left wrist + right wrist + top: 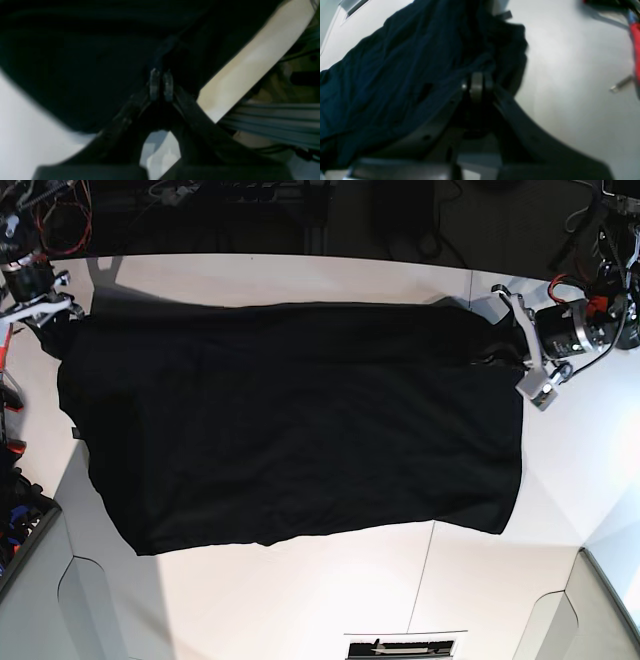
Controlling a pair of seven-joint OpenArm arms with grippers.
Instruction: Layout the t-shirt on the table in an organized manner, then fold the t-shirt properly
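Two end effectors, one at each far corner of the large black fabric t-shirt [300, 430], which lies spread wide across the smooth white surface [330, 600], back side up as far as I can tell; no print shows.

Base view, left side: right end effector [50, 310] sits at the garment's far left corner. Its wrist view shows the jaws closed together with dark cloth bunched at the tips [477, 83], so it appears to be pinching the fabric edge.

Centre: cloth mostly flat, lower hem slanting, left lower corner drooping toward the surface cut-out.

Right side: left end effector [505, 330] at the far right corner. Wrist view shows its tips [161, 85] pressed shut on a ridge of black fabric.

Judgement: step in hand is layout, stretching the far edge. To do it well, keep both pinches firm, move both arms evenly, hold light tension without tearing loose, and square the hem with the surface edge.
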